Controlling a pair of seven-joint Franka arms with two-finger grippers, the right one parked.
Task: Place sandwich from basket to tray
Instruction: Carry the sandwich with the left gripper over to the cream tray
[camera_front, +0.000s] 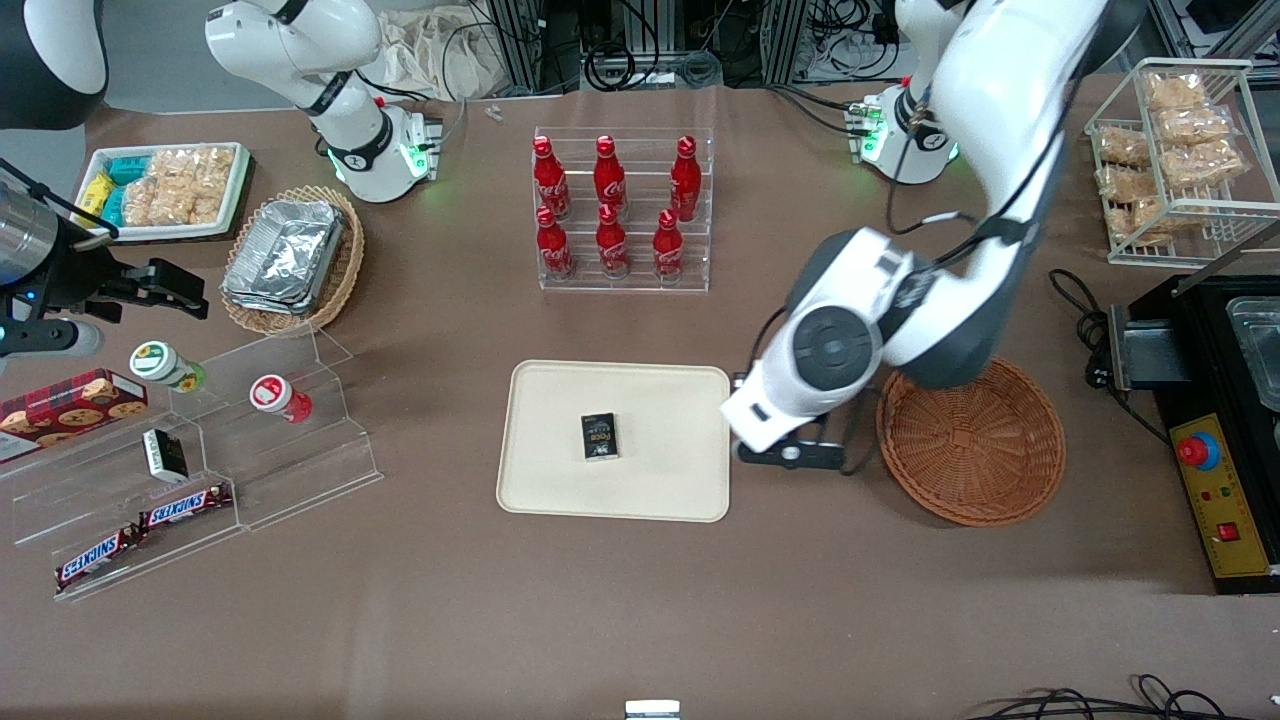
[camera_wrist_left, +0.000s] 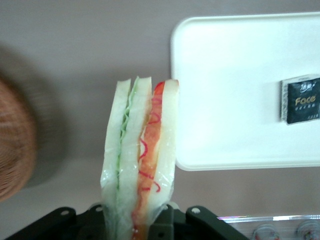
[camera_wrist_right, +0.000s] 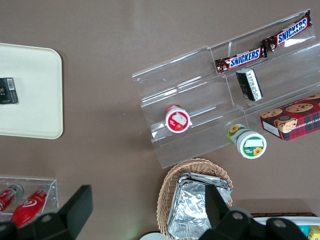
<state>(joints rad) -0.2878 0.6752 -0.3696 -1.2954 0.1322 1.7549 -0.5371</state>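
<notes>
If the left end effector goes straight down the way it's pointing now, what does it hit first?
Probably bare table: the end effector, shut on the sandwich, hangs between basket and tray, and the sandwich would touch first. Depth is uncertain.

A brown table (camera_front: 640, 600) fills the scene under even light. At its farthest edge, black cables (camera_front: 640, 55) and metal frame legs (camera_front: 520, 40) stand.

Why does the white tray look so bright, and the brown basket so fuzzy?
Left wrist view: light washes out the tray, and the basket is blurred; the sandwich, held in the tool, looks sharper. Front view: both show clearly.
</notes>
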